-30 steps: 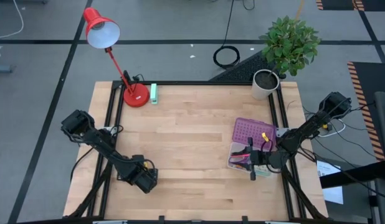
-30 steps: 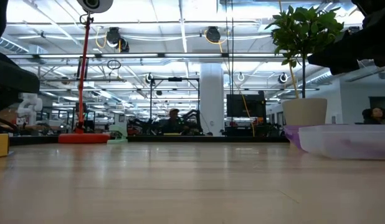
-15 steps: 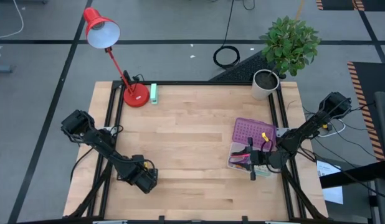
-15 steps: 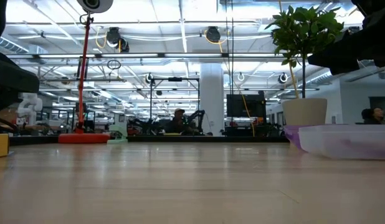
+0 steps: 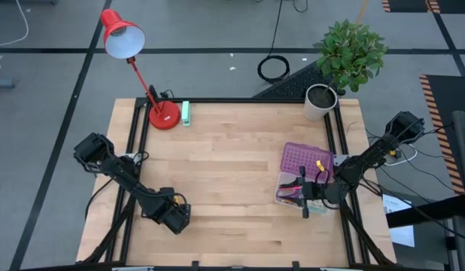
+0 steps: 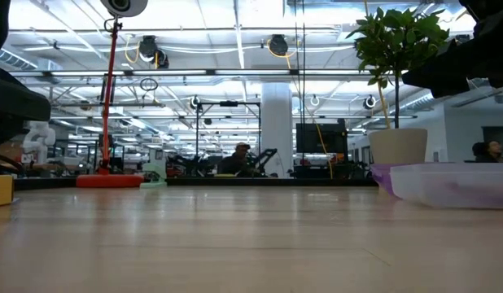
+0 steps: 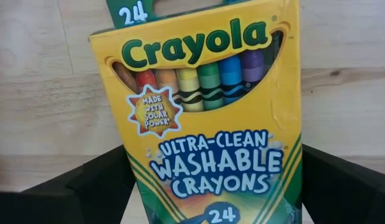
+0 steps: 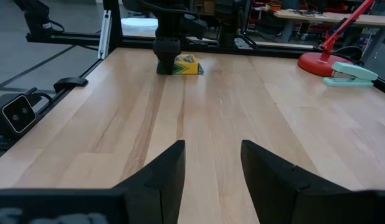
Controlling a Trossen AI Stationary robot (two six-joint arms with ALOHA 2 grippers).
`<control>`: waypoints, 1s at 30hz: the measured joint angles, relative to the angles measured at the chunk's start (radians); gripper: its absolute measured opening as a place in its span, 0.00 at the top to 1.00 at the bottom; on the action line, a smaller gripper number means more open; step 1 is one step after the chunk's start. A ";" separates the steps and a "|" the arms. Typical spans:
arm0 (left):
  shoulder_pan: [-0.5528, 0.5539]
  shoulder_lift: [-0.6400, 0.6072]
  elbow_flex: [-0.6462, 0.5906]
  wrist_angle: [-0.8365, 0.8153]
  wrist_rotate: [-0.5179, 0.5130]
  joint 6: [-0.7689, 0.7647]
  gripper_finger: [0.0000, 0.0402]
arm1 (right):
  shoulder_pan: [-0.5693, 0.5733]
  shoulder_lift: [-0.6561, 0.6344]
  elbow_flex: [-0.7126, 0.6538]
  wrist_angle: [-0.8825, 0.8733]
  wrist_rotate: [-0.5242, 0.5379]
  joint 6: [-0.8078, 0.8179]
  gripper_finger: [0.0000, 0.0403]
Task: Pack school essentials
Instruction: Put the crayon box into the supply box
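While the purple tray at the right side of the table already holds several small items, I judge packing only partly done: the crayon box is not in it yet. I see that box at the left front of the table, filling the left wrist view, with the left gripper low over it and a dark finger on each side. I cannot tell whether those fingers pinch the box or only bracket it.

The right gripper sits at the tray's front edge, its fingers spread with nothing between them.

For clearance, I note bare wood across the whole middle between box and tray. The lamp, the mint stapler and the potted plant stand along the back edge, well clear of that path. The box lies near the left front corner, so little margin remains there.
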 joint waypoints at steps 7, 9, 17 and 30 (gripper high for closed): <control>0.000 0.001 0.000 0.001 -0.003 0.009 0.10 | 0.000 0.000 0.000 0.000 0.000 0.000 0.63; 0.001 0.001 0.000 0.004 -0.003 0.017 0.15 | 0.000 0.000 0.000 0.000 0.000 0.000 0.63; 0.001 0.001 0.000 0.005 -0.010 0.029 0.20 | 0.000 0.000 0.000 0.000 0.000 0.000 0.63; 0.000 0.001 -0.001 0.000 -0.029 0.038 0.11 | 0.000 0.000 0.000 0.000 0.000 0.000 0.63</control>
